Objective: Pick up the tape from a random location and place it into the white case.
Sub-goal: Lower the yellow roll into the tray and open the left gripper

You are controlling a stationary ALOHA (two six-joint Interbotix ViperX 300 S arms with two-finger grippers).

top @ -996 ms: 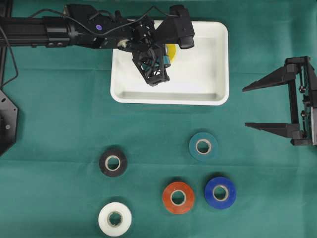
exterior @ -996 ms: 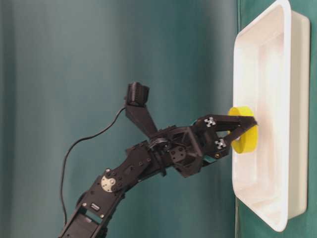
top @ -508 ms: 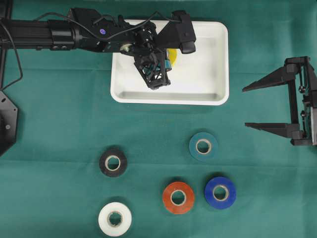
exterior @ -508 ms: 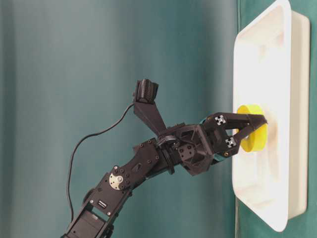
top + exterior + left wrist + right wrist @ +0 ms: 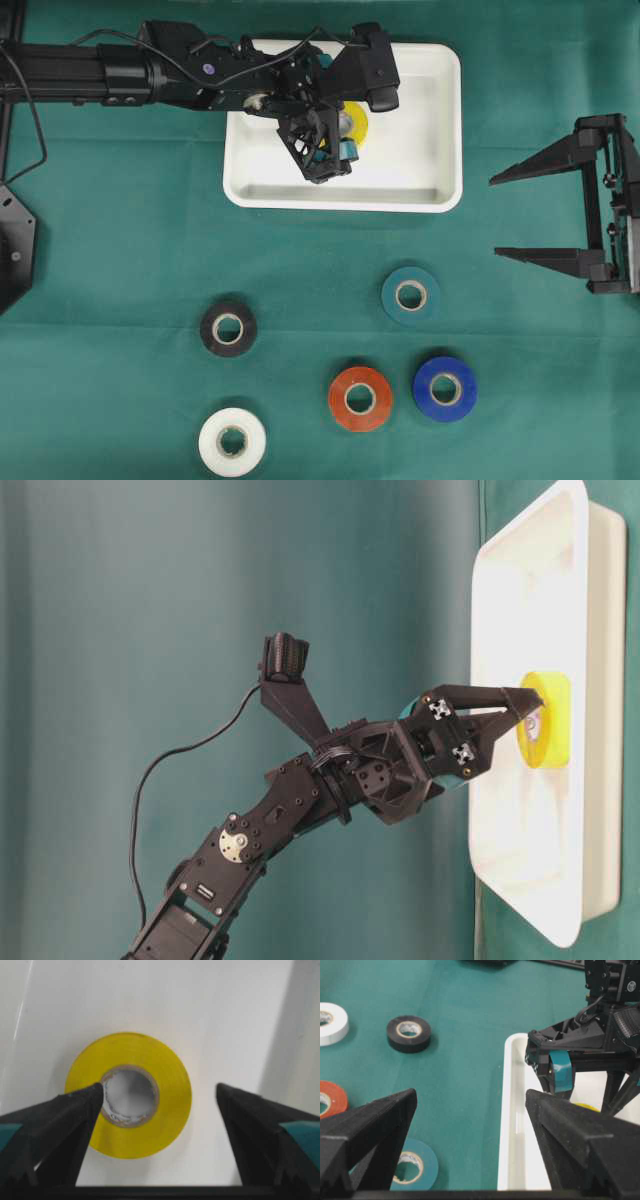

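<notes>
While the yellow tape (image 5: 131,1094) lies flat on the floor of the white case (image 5: 440,120), your left gripper (image 5: 338,140) hangs over it with its jaws spread wide; in the left wrist view one fingertip crosses the roll's left edge and the other stands clear to its right, so nothing is gripped. By the look of it the placing step is as good as done. What the next move calls for, you may judge, is a straight lift out of the case, keeping the fingers off the roll and the rim.

On the cloth nearer you, left to right, sit a black roll (image 5: 228,328), a white roll (image 5: 232,441), an orange roll (image 5: 360,398), a teal roll (image 5: 411,295) and a blue roll (image 5: 444,388), all well apart from the case. Far right, your right gripper (image 5: 520,214) waits wide open. Nothing stands in the way of the retreat.
</notes>
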